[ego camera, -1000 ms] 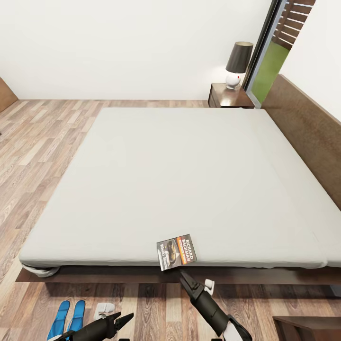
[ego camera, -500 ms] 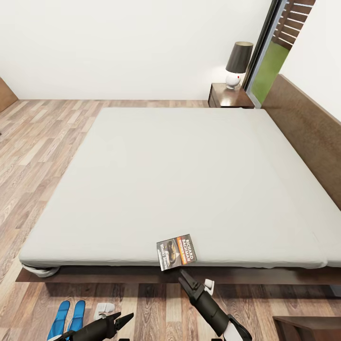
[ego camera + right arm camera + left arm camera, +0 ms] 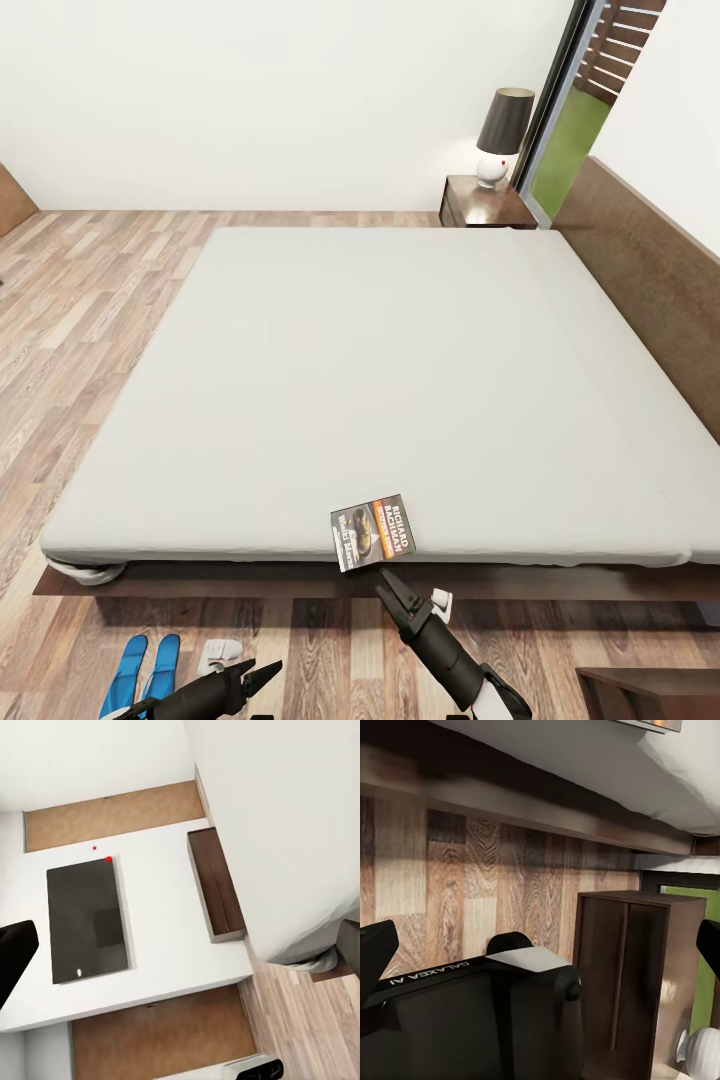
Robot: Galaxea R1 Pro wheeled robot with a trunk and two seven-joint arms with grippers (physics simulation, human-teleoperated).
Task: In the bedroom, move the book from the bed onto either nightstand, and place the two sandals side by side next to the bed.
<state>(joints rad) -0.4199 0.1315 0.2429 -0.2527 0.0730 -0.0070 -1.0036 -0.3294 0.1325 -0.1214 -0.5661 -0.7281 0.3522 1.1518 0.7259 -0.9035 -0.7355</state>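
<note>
**Right arm at the bed edge, book not yet taken**

From the head view I have the book (image 3: 373, 532) lying flat on the mattress at the near edge of the bed (image 3: 400, 380), one corner poking out past the edge. My right gripper (image 3: 392, 583) sits just below and in front of that overhanging corner, not touching it. Its fingers look wide apart with nothing between them.

Left gripper (image 3: 268, 675) is low over the floor, fingers apart, empty. The two sandals (image 3: 142, 670) lie close together on the planks just beside the bed frame, near the left arm.

Handling guess: thin paperback, light, floppy, cover probably slick. It will likely sag if I pinch one corner only. I judge the overhanging edge the best place to take hold: one finger under, one on top, biting well in so it doesn't pivot. The soft mattress may give under pressure, so no pushing down.

Drop-off options: far nightstand (image 3: 485, 203) beyond the bed carries a lamp (image 3: 500, 135); in the left wrist view a dark wooden cabinet (image 3: 634, 975) stands close by on the floor, which I take for the nearer nightstand.
</note>
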